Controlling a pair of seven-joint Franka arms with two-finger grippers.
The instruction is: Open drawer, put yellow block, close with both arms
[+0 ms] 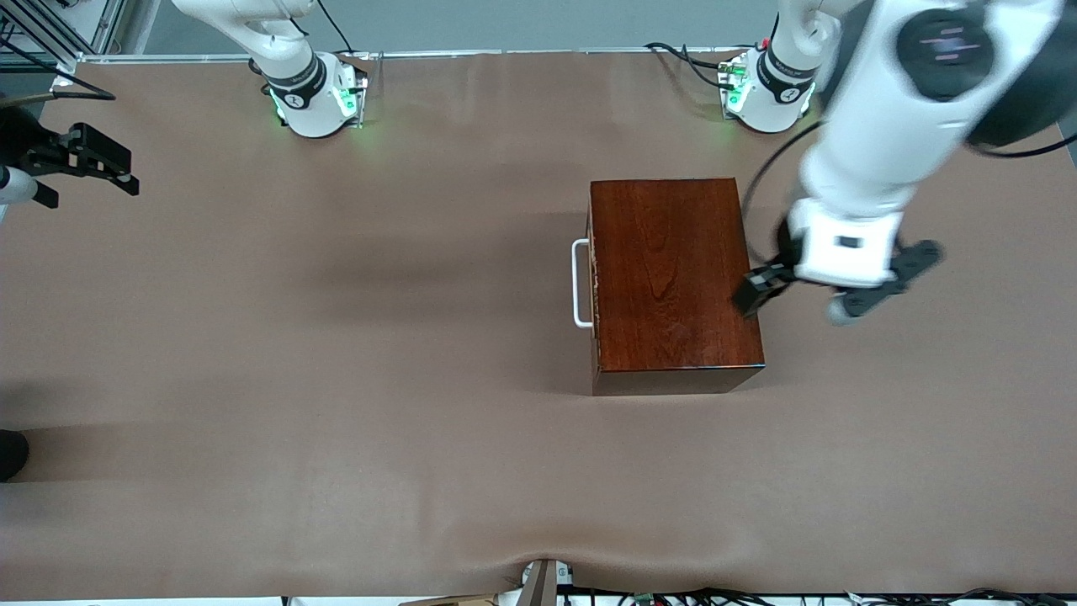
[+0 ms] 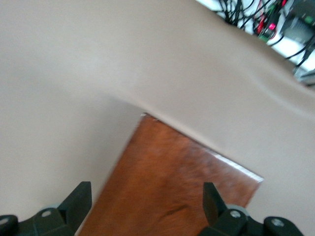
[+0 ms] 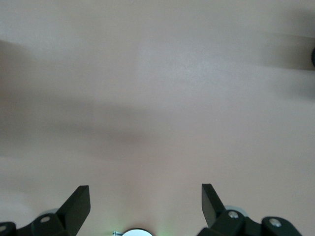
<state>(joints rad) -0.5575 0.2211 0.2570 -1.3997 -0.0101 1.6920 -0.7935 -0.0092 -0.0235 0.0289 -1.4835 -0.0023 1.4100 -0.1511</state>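
Drawer closed in its wooden box; left gripper over box edge, right gripper waiting aside, both jaws released.

The front view was taken from high across the table, facing the arms' bases along its top edge, with the whole cloth and the box taken in from far off. The left wrist view was aimed down, close over the box edge and the table beside it; that box was shared with the front view. The right wrist view was pointed down at mostly bare table, at the right arm's end
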